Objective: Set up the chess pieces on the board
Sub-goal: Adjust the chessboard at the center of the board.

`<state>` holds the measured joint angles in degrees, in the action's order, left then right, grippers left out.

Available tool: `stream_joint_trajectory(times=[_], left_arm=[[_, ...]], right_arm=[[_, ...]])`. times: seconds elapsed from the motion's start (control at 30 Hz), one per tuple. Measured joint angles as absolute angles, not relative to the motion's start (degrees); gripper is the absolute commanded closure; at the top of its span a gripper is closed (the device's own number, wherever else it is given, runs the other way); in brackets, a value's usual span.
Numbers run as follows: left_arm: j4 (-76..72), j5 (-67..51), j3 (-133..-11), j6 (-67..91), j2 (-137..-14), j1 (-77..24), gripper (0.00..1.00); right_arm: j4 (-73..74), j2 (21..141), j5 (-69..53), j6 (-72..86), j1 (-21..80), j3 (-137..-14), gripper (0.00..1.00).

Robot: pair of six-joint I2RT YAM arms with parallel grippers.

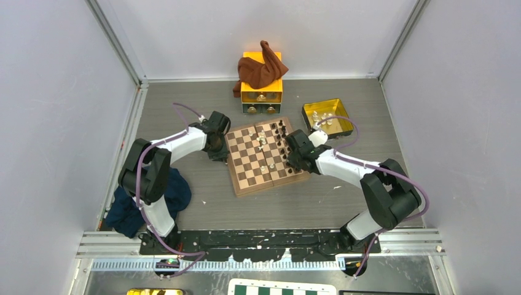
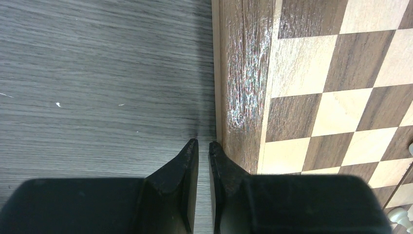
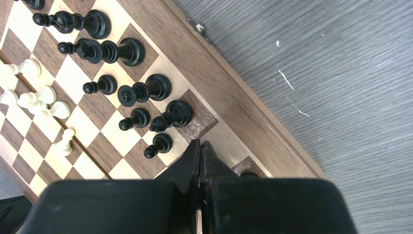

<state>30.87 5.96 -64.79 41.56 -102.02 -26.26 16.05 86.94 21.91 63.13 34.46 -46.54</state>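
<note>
The board (image 1: 246,175) lies mid-table. Several dark chess pieces (image 3: 146,90) stand in two rows along its right edge, and a few white pieces (image 3: 36,97) stand further in. My right gripper (image 3: 200,144) is shut with nothing seen between its fingers. It hovers over the edge squares beside some of the dark pieces (image 3: 158,145). My left gripper (image 2: 203,144) is shut to a thin slit with nothing in it, low over the table against the board's left border (image 2: 241,73). From above, the left gripper (image 1: 220,150) and right gripper (image 1: 293,160) flank the board.
A yellow tray (image 1: 344,114) holding more white pieces sits at the back right. An orange drawer box (image 1: 262,92) with a brown cloth on it stands behind the board. A blue cloth (image 1: 147,203) lies by the left arm. A green-and-white checkered board (image 1: 282,287) is at the near edge.
</note>
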Motion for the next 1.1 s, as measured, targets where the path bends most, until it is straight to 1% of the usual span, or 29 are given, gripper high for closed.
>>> stream_joint_trajectory(times=[0.37,0.53,0.7,0.83,0.93,1.1], left_arm=[[30.9,6.0,-64.8,41.6,-102.0,-26.3,0.84],[30.9,6.0,-64.8,41.6,-102.0,-26.3,0.84],[30.9,6.0,-64.8,41.6,-102.0,-26.3,0.84],[30.9,6.0,-64.8,41.6,-102.0,-26.3,0.82],[30.9,6.0,-64.8,41.5,-102.0,-26.3,0.81],[30.7,5.9,-64.8,41.5,-102.0,-26.4,0.77]], right_arm=[[18.1,85.4,23.5,60.4,34.5,-46.6,0.98],[18.6,84.2,25.7,58.4,34.5,-47.0,0.90],[19.1,83.7,27.3,56.7,34.4,-48.3,0.74],[20.1,83.4,27.4,55.7,34.5,-49.4,0.62],[21.3,82.7,27.4,54.9,34.5,-50.0,0.60],[23.9,81.2,27.2,52.3,34.5,-50.9,0.61]])
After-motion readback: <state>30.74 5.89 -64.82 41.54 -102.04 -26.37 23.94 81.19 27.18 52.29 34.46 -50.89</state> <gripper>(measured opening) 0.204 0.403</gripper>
